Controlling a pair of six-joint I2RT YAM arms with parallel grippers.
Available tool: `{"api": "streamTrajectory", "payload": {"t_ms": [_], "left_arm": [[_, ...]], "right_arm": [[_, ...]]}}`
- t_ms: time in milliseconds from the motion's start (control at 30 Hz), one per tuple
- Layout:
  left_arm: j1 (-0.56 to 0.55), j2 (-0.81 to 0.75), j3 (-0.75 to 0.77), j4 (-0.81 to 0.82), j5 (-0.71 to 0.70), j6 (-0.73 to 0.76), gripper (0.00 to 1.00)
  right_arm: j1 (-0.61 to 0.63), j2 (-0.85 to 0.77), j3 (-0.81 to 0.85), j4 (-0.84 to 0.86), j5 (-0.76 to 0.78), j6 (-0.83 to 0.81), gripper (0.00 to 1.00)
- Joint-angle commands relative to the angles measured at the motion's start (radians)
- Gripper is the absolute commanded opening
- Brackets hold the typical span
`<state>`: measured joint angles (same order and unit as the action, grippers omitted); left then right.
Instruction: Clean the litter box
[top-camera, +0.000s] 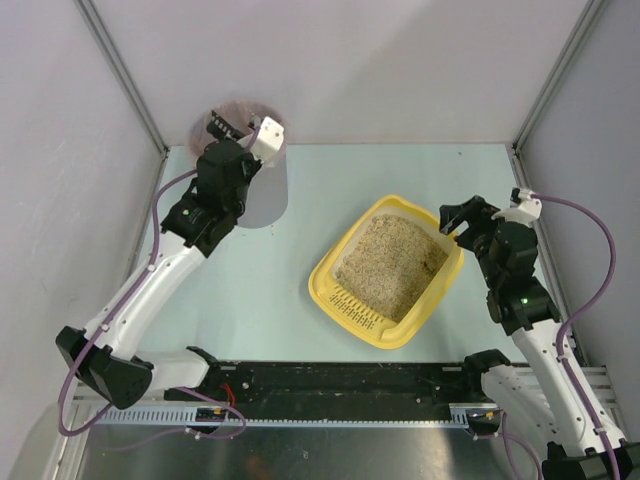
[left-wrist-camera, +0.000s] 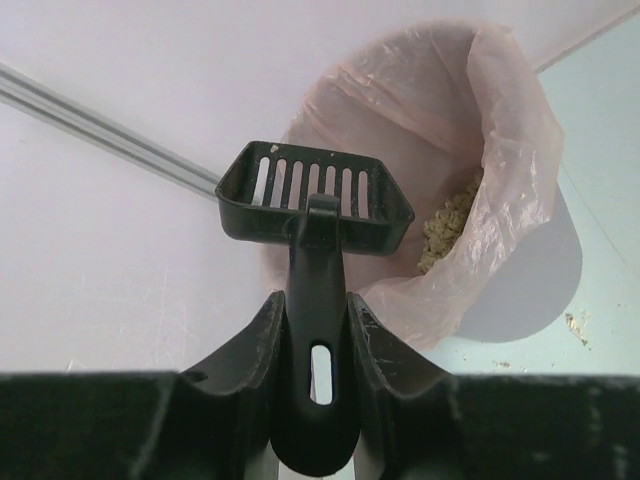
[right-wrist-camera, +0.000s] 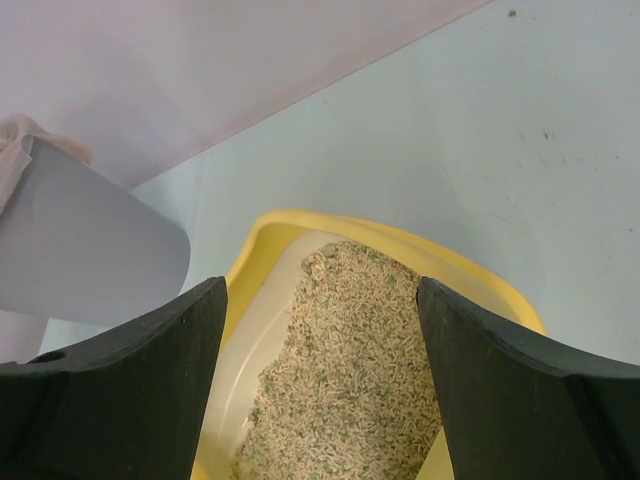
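While the right tool gapes, the litter box lies beneath.

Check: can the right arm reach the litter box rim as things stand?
Probably yes: the right fingers, open, hang at the right-hand rim of the litter box, with nothing in between.

White panel walls are boxing in the pale green desk, aluminium posts running up both back corners.

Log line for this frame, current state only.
left gripper: shut on scoop, at bin mouth | right gripper: open, over litter box
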<state>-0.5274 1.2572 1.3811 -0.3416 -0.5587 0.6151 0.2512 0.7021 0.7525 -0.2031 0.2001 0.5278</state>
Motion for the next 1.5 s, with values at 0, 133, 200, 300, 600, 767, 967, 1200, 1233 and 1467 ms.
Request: {"api": "streamTrajectory", "payload": {"t_ms": [0, 133, 200, 300, 600, 767, 967, 1200, 1233, 1467], "left_arm": [[0.004, -0.002, -0.039, 0.052, 0.008, -0.055, 0.0], [0.027, -0.01, -0.042, 0.05, 0.043, -0.106, 0.0], [0.03, -0.028, -0.027, 0.053, 0.049, -0.136, 0.0], [0.035, -0.064, 0.012, 0.052, 0.068, -0.207, 0.0], [0.035, -0.116, 0.127, -0.052, 0.154, -0.412, 0.0], [0.033, -0.102, 0.196, -0.163, 0.278, -0.514, 0.0], [0.027, -0.119, 0.187, -0.191, 0.446, -0.564, 0.0], [-0.135, -0.111, 0.145, -0.189, 0.649, -0.497, 0.0], [-0.16, -0.108, 0.136, -0.189, 0.628, -0.485, 0.0], [-0.319, -0.065, 0.107, -0.185, 0.614, -0.56, 0.0]], "right_arm": [[-0.003, -0.009, -0.004, 0.051, -0.008, 0.012, 0.81], [-0.003, -0.019, -0.004, 0.044, 0.001, 0.003, 0.81], [-0.003, -0.023, -0.002, 0.042, 0.009, 0.001, 0.81], [0.002, -0.026, -0.002, 0.042, 0.01, 0.001, 0.81], [-0.003, -0.042, -0.004, 0.03, 0.025, -0.011, 0.81], [-0.004, -0.044, -0.004, 0.024, 0.042, 0.001, 0.82], [-0.004, -0.021, -0.002, 0.028, 0.039, 0.008, 0.81], [-0.003, -0.018, -0.016, 0.051, 0.042, 0.021, 0.81], [-0.003, -0.018, -0.016, 0.05, 0.039, 0.023, 0.81], [-0.004, -0.027, -0.016, 0.045, 0.059, 0.038, 0.81]]}}
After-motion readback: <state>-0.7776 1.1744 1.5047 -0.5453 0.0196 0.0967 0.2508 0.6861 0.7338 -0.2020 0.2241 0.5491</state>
